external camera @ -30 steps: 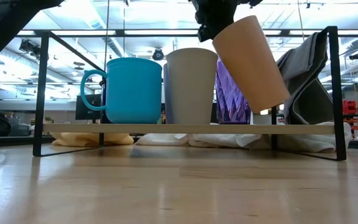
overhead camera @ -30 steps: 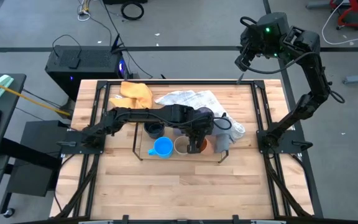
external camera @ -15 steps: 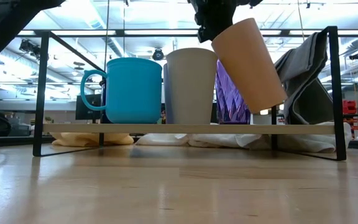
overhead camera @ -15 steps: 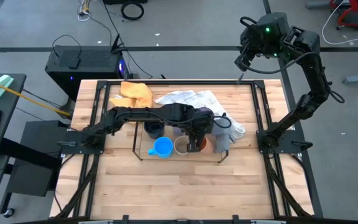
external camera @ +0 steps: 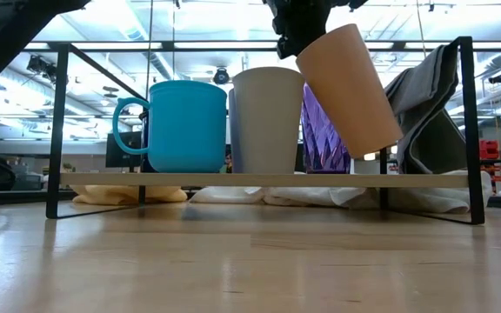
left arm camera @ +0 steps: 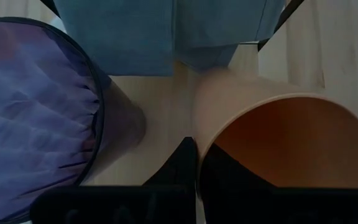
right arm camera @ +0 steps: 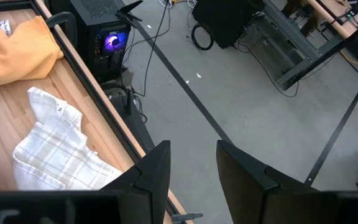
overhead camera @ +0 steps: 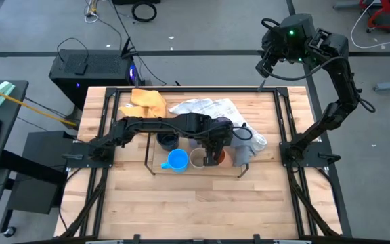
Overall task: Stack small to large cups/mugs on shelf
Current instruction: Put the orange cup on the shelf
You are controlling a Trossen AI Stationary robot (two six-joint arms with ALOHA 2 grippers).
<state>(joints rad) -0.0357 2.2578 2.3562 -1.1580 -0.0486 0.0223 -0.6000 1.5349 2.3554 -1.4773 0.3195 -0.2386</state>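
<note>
Orange cup (external camera: 349, 87) hangs tilted above the shelf's (external camera: 259, 180) right end, my left gripper (left arm camera: 194, 163) pinching its rim; it seems light, stiff and smooth, so it could slip.

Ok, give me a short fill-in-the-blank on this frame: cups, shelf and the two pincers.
1. The left pincer grips the orange cup by its ____.
2. In the low view, that cup hangs ____, not upright, its base clear of the shelf.
3. On the shelf, the tan cup stands between the bright blue mug and the ____ cup.
4. The right pincer waits off the table, holding ____.

Missing words: rim; tilted; purple; nothing
</note>
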